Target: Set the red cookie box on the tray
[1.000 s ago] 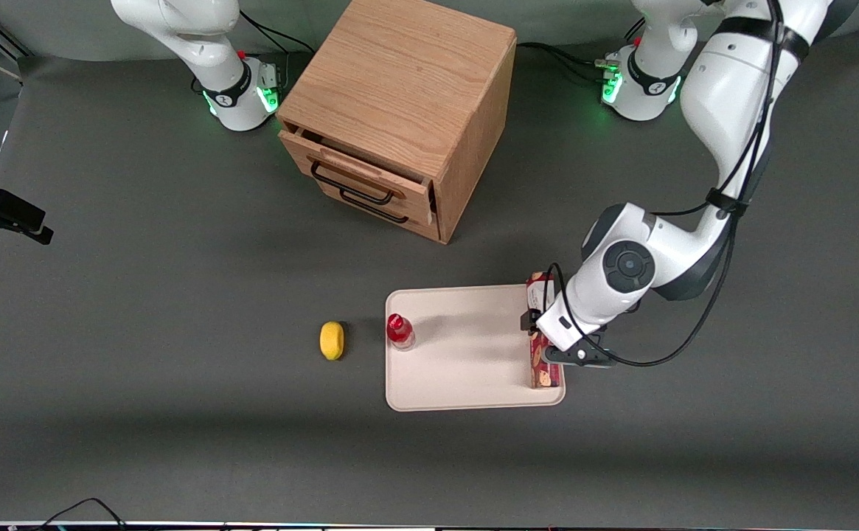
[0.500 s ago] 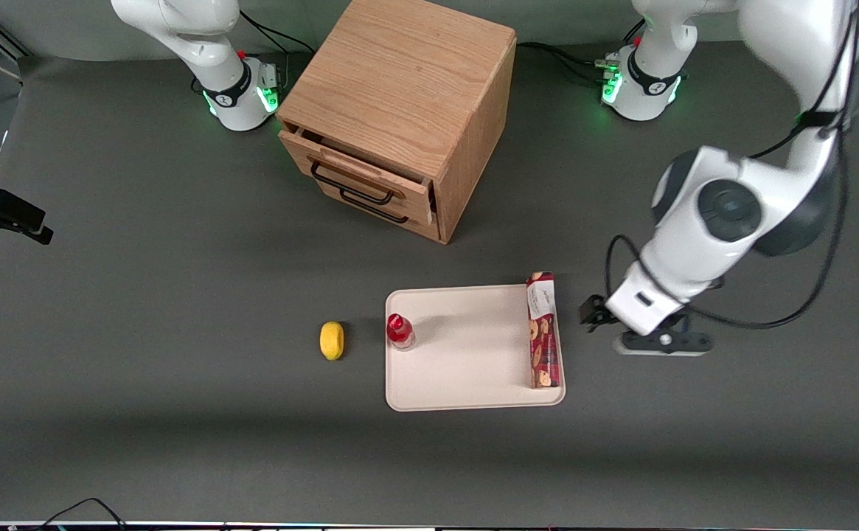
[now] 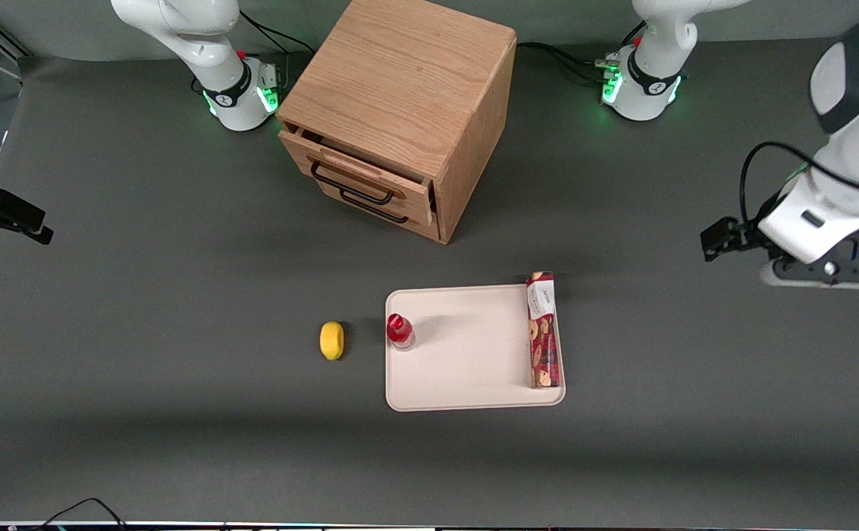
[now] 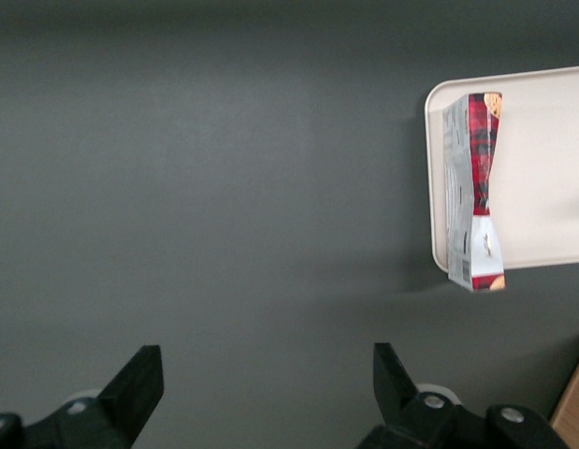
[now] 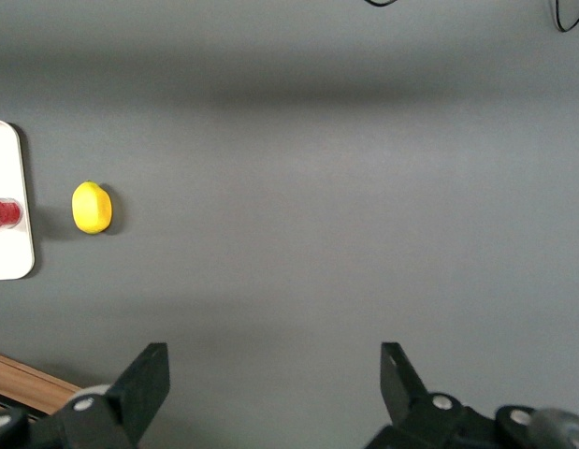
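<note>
The red cookie box [image 3: 543,330] lies flat on the beige tray [image 3: 466,369], along the tray's short edge toward the working arm's end. Its white end pokes slightly over the rim on the cabinet side. The left wrist view shows the same box [image 4: 471,187] on the tray [image 4: 542,168]. My left gripper [image 3: 818,271] hangs well away from the tray, toward the working arm's end of the table, over bare grey tabletop. In the wrist view the gripper [image 4: 266,374] is open, with only table surface between its fingers.
A small red-capped bottle [image 3: 400,331] stands on the tray's edge nearest the parked arm's end. A yellow fruit [image 3: 332,340] lies on the table beside it. A wooden drawer cabinet [image 3: 400,110] stands farther from the front camera, its top drawer slightly ajar.
The gripper let go of the red cookie box and swung away toward the working arm's end, also rising well above the table. The box stayed put on the tray.
</note>
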Controlling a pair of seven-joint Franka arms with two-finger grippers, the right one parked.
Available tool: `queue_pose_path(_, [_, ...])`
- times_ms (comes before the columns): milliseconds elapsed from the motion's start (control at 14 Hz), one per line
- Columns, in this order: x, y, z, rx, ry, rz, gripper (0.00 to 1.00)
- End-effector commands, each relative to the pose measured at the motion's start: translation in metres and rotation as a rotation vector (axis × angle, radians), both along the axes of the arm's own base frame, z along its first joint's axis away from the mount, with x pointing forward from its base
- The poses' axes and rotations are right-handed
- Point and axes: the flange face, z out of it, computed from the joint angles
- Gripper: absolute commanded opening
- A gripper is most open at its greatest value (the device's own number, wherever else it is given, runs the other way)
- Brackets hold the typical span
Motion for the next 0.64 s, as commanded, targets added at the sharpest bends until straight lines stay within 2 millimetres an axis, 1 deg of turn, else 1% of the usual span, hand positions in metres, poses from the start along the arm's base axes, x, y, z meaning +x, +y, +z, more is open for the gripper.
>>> queue_pose_path(0, [-0.028,-0.006,0.018,-0.015,-0.006,0.003,1.00])
queue_pose_path(143, [-0.041,-0.010,0.028,-0.041,-0.013,0.012,1.00])
queue_pose_path(286, [-0.052,-0.006,0.042,-0.048,-0.011,0.024,1.00])
queue_pose_path(357, [-0.056,-0.008,0.046,-0.068,-0.007,0.027,1.00])
queue_pose_path(429, [-0.058,-0.005,0.051,-0.072,-0.014,0.033,1.00])
queue_pose_path(571, [-0.057,0.004,0.051,-0.071,-0.014,0.039,1.00])
